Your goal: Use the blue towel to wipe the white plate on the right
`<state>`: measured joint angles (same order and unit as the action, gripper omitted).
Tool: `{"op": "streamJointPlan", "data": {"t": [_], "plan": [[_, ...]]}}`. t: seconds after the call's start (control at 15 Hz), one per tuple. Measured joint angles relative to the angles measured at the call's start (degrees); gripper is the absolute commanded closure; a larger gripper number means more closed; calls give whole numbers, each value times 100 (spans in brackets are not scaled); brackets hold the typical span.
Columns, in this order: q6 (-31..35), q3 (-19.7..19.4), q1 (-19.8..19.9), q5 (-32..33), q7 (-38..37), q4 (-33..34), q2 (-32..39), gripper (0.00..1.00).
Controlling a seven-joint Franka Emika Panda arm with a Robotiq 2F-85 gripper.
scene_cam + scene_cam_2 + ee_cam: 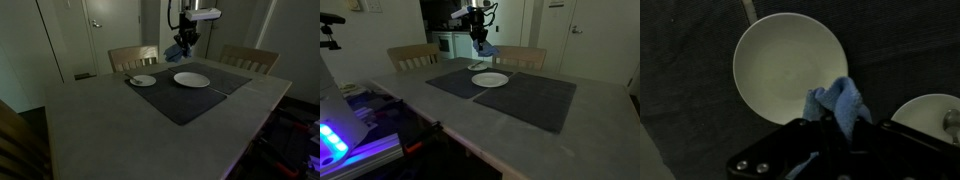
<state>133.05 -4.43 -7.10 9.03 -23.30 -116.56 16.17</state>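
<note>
While my gripper, clamped on the blue towel, hangs above the white plate on the far part of the desk, I judge a hard descent could skid that plate sideways.

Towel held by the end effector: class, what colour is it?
The towel is blue, clearest in the wrist view.
</note>
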Motion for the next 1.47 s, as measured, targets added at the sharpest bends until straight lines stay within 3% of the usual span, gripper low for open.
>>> {"op": "streamJointPlan", "data": {"t": [0.53, 1.07, 1.47], "plan": [[-381, -248, 438, -77, -38, 91, 636, 98], [-1714, -369, 548, -257, -129, 575, 1508, 98], [-2404, -209, 544, -777, -128, 947, 1792, 98]]}}
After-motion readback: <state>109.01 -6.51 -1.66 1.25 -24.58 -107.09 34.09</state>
